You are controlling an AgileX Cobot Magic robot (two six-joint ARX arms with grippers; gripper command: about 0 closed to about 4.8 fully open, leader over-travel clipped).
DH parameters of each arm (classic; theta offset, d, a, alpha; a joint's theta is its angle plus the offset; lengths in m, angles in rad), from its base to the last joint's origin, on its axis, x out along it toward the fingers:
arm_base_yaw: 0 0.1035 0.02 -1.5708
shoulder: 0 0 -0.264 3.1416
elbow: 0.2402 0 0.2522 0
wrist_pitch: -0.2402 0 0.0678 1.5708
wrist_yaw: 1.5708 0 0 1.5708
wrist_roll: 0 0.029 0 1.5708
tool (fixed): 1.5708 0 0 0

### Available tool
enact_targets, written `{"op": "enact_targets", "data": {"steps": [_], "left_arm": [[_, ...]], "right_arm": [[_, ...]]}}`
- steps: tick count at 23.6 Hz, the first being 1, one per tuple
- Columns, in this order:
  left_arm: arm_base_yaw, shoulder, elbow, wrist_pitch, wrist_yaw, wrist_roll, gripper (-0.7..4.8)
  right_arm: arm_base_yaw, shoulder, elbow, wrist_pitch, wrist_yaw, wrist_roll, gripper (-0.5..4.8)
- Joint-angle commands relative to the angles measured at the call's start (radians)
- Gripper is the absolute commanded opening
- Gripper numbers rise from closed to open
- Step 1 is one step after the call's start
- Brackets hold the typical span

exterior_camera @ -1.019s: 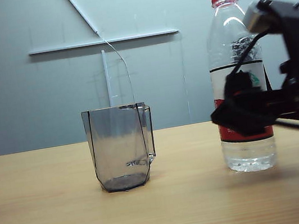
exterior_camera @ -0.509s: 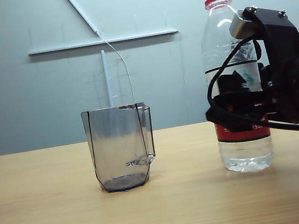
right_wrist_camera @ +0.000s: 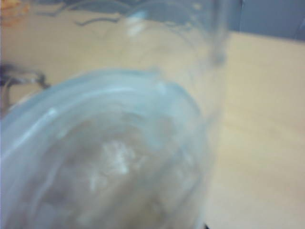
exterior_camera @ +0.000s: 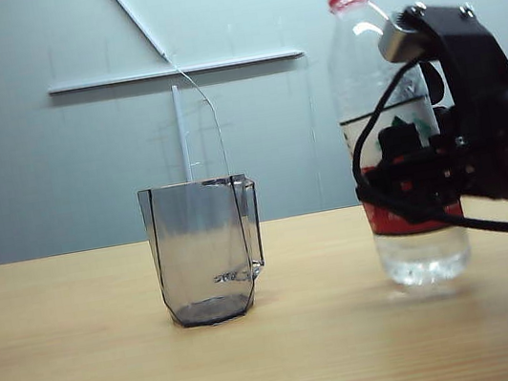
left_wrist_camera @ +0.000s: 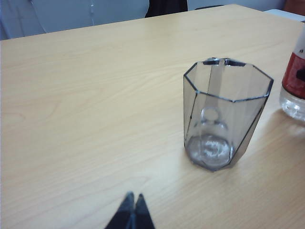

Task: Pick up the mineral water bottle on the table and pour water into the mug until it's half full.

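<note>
both right gripper [exterior_camera: 397,177] fingers clamp tilted mineral water bottle [exterior_camera: 375,84]; left gripper [left_wrist_camera: 131,212] closed

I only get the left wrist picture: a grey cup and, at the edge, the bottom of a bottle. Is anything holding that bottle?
Observer: Yes. In the exterior view the right gripper is clamped around the mineral water bottle at its label.
Operator: Is it standing straight?
Observer: No, it is tilted, with its neck leaning towards the mug, which stands apart from it on the table.
Operator: Is the bottle open?
Observer: It looks so: above the red neck ring I see only clear plastic and no cap. The left gripper in your view is shut and holds nothing.
</note>
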Motion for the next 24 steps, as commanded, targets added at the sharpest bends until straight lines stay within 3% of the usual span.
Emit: {"op": "enact_targets", "data": {"steps": [1, 3, 7, 12, 17, 21, 24], "left_arm": [[0.005, -0.013, 0.002, 0.012, 0.001, -0.003, -0.02], [0.005, -0.029, 0.002, 0.013, 0.002, -0.003, -0.02], [0.005, -0.083, 0.002, 0.014, 0.002, -0.003, -0.02], [0.005, -0.084, 0.002, 0.013, 0.001, -0.003, -0.02], [0.005, -0.084, 0.002, 0.014, 0.001, -0.003, -0.02], [0.003, -0.084, 0.002, 0.013, 0.001, -0.003, -0.02], [0.003, -0.084, 0.002, 0.013, 0.001, -0.003, -0.02]], "right_arm": [[0.002, -0.076, 0.007, 0.064, 0.0, -0.133, 2.28], [0.002, -0.105, 0.02, 0.024, -0.001, -0.148, 2.28], [0.029, -0.148, 0.142, -0.289, 0.017, -0.253, 2.28], [0.104, -0.147, 0.309, -0.599, 0.177, -0.428, 2.28], [0.114, -0.148, 0.355, -0.655, 0.252, -0.536, 2.28], [0.134, -0.148, 0.354, -0.658, 0.398, -0.637, 2.28], [0.15, -0.148, 0.354, -0.666, 0.424, -0.697, 2.29]]}}
